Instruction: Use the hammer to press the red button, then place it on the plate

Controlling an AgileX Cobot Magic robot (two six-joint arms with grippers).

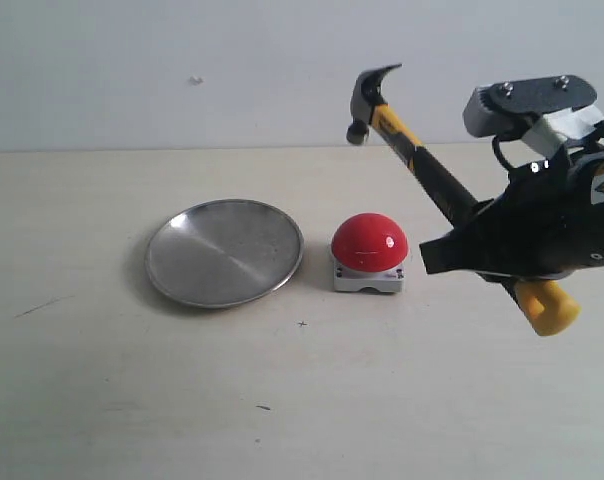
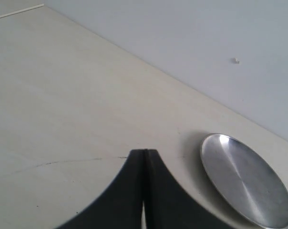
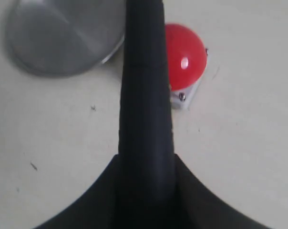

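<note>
My right gripper (image 1: pixel 472 235) is shut on the black handle of the hammer (image 1: pixel 422 160) and holds it in the air, tilted. Its dark head sits up and to the left, above the red button (image 1: pixel 369 240), and the yellow butt end pokes out lower right. In the right wrist view the hammer handle (image 3: pixel 145 90) runs out from the gripper (image 3: pixel 145 160) and partly covers the red button (image 3: pixel 186 55) and the plate (image 3: pixel 63 36). The silver plate (image 1: pixel 224 252) lies on the table left of the button. My left gripper (image 2: pixel 144 155) is shut with nothing in it, well away from the plate (image 2: pixel 246 181).
The pale table (image 1: pixel 182 400) runs back to a plain grey wall (image 1: pixel 182 60). A few small dark marks dot the tabletop near the front.
</note>
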